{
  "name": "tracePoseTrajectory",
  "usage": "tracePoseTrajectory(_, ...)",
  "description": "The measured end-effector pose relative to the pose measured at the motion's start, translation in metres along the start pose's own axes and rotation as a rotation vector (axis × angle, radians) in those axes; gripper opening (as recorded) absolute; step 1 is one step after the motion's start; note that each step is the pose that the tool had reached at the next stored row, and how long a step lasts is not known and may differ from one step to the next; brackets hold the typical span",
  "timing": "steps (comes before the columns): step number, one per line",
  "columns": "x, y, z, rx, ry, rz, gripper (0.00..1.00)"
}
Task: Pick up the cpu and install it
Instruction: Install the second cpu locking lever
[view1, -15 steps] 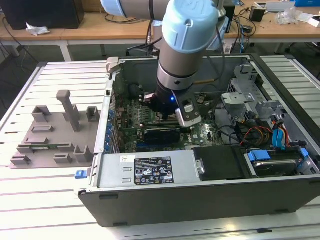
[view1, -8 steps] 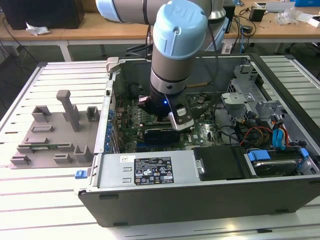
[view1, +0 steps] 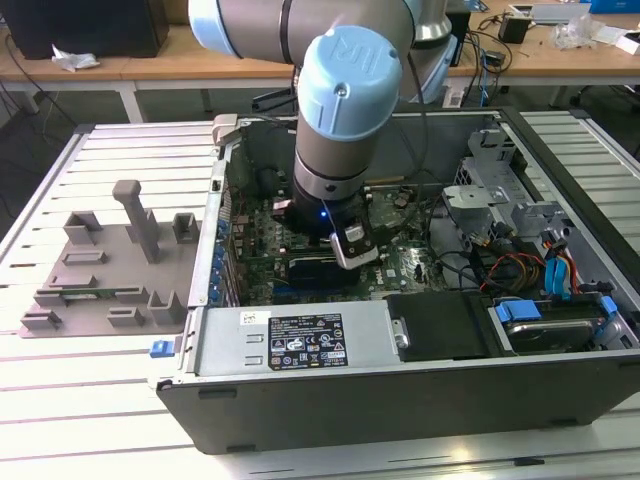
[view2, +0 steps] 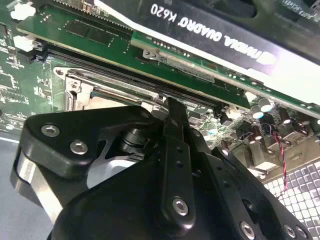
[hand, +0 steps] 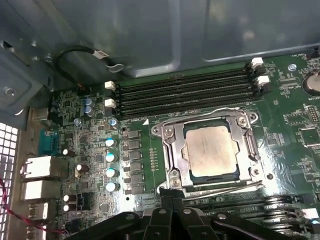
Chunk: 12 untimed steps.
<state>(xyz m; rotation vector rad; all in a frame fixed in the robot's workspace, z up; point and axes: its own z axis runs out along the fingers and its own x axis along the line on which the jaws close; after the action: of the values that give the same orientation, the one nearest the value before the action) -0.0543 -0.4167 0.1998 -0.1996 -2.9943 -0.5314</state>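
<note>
Gripper (hand: 172, 202) low inside the open computer case (view1: 420, 400), over the motherboard (hand: 100, 150). Black finger linkages at the edge of the first wrist view, tips drawn close together just beside the socket frame (hand: 167, 145); nothing seen between them. Gripper fully closed.

Cpu (hand: 210, 149) seated flat inside the socket frame, silver-grey top up, metal retention bracket closed down around it, thin latch lever (hand: 225, 187) lying along the frame edge nearest the fingers. Cpu apart from the fingers, not held.

Around the socket in the first wrist view: four memory slots (hand: 185, 92) just beyond the frame, white clips at their ends; row of blue-topped capacitors (hand: 111, 165) to one side; rear port block (hand: 40, 175) near the case wall; a black cable loop (hand: 75, 55) against the grey case panel.

Second wrist view: gripper body (view2: 150, 190) close up, black, screw heads visible, blocking most of the socket; corner of the socket bracket (view2: 75, 85) showing past it; memory slot (view2: 125, 75) behind; a graphics card (view2: 225, 35) above that, not seen in the first wrist view.

Exterior view: arm (view1: 345, 110) reaching down into the case centre, hiding the socket and cpu. Power supply (view1: 290, 340) along the near case edge. Drive cage and coloured cables (view1: 540, 270) toward the exterior view's right. Grey fixture tray (view1: 110, 260) on the slatted table (view1: 60, 400) at the exterior view's left, well apart from the gripper.
</note>
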Motion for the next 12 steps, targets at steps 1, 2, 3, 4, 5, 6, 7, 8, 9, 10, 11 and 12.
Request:
tracePoseTrajectory(1,-0.0001,0.0014,0.0051,-0.0072,0.0011,0.000,0.11)
tracePoseTrajectory(2,-0.0003,0.0023,0.0094,-0.0119,0.0018,-0.001,0.11)
tracePoseTrajectory(3,-0.0003,0.0023,0.0099,-0.0121,0.0019,-0.001,0.11)
tracePoseTrajectory(4,-0.0003,0.0021,0.0103,-0.0120,0.0019,-0.001,0.11)
tracePoseTrajectory(5,-0.0003,0.0020,0.0107,-0.0119,0.0018,-0.001,0.11)
tracePoseTrajectory(6,-0.0002,0.0020,0.0109,-0.0117,0.0018,-0.001,0.11)
tracePoseTrajectory(7,-0.0003,0.0020,0.0110,-0.0115,0.0018,-0.001,0.11)
tracePoseTrajectory(8,-0.0003,0.0020,0.0110,-0.0117,0.0018,-0.001,0.11)
tracePoseTrajectory(9,-0.0003,0.0020,0.0110,-0.0119,0.0018,-0.001,0.11)
tracePoseTrajectory(10,-0.0002,0.0023,0.0105,-0.0125,0.0016,-0.001,0.11)
tracePoseTrajectory(11,-0.0001,0.0029,0.0092,-0.0130,0.0013,-0.001,0.11)
tracePoseTrajectory(12,0.0001,0.0036,0.0076,-0.0132,0.0012,-0.001,0.11)
